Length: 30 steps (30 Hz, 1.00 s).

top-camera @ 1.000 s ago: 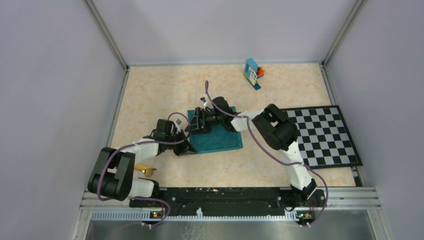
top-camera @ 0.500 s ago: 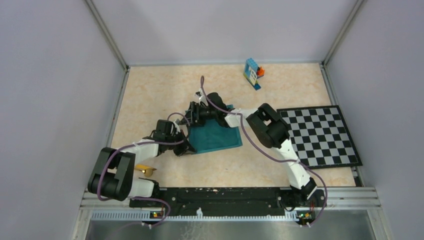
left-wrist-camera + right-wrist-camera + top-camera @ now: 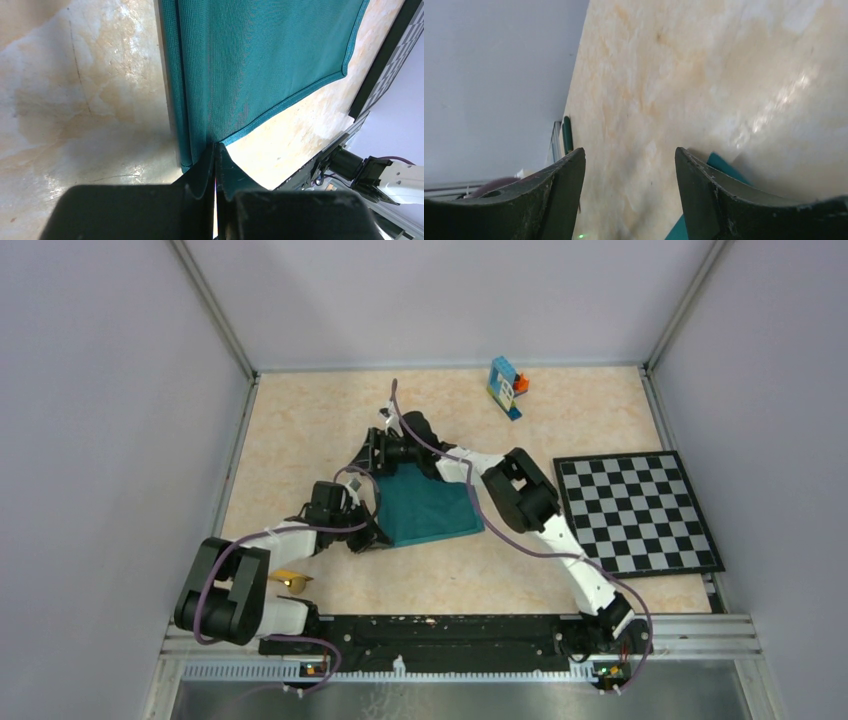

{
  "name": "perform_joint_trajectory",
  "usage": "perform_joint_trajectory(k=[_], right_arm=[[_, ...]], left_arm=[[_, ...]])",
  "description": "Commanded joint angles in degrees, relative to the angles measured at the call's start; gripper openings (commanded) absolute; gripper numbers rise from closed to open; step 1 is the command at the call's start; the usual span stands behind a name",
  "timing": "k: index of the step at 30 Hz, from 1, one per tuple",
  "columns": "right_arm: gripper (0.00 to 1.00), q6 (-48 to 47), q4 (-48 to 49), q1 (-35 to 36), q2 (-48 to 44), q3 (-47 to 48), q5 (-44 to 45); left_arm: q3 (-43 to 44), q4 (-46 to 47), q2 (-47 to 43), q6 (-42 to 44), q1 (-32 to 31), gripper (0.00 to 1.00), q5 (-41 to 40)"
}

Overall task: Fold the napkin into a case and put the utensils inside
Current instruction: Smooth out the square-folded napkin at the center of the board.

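Observation:
The teal napkin [image 3: 430, 505] lies flat in the middle of the table, with a folded strip along its left side [image 3: 181, 90]. My left gripper [image 3: 375, 537] is shut, and its tips [image 3: 216, 146] touch the napkin's near left corner. Whether any cloth is pinched between them does not show. My right gripper [image 3: 376, 452] hovers open at the napkin's far left corner with nothing between its fingers [image 3: 629, 160]. A bit of teal cloth [image 3: 723, 166] shows behind its right finger. A golden-yellow utensil [image 3: 290, 579] lies by the left arm's base.
Blue and orange toy blocks [image 3: 507, 386] stand at the back of the table. The checkerboard mat [image 3: 635, 512] lies to the right. Grey walls close in the left, back and right sides.
My right gripper has moved from above the napkin toward the far left, past its far left corner, uncovering more cloth. The left arm has stayed still.

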Motion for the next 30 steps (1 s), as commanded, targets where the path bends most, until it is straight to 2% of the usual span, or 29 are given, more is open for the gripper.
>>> perform_joint_trajectory(k=[1, 10, 12, 14, 17, 23, 26, 28, 30], right_arm=[[0.66, -3.1, -8.7, -1.4, 9.4, 9.7, 2.2], [0.66, -3.3, -17.4, -2.9, 21.5, 34.1, 1.4], [0.66, -4.1, -19.7, -3.3, 21.5, 39.5, 0.6], [0.67, -5.8, -22.2, -3.9, 16.6, 40.8, 1.1], [0.68, -7.1, -23.3, -6.5, 7.3, 35.5, 0.7], [0.68, -13.5, -27.9, -10.6, -10.8, 13.6, -2.5], [0.66, -14.9, -24.8, -11.9, -18.2, -0.3, -3.8], [0.66, -14.2, -19.1, -12.9, -22.4, -8.7, -4.1], [0.64, -13.2, -15.6, -14.3, -24.2, -14.2, -4.9]], left_arm=[[-3.0, -3.5, 1.0, 1.9, 0.0, 0.00, -6.4], [-1.7, -5.2, -1.3, 2.1, 0.0, 0.00, -6.5], [-0.8, -6.0, -1.9, 2.3, 0.0, 0.00, -5.5], [0.5, -6.7, -2.9, 2.4, 0.0, 0.00, -4.2], [3.1, -8.1, -4.8, 2.3, 0.0, 0.05, -2.1], [9.1, -9.8, -8.7, 1.4, 0.1, 0.28, 3.5], [12.5, -9.1, -8.8, 0.6, 0.0, 0.32, 5.3], [14.5, -8.5, -7.2, 0.9, 0.1, 0.32, 4.5], [16.4, -8.4, -4.5, 1.8, 0.2, 0.32, 3.7]])
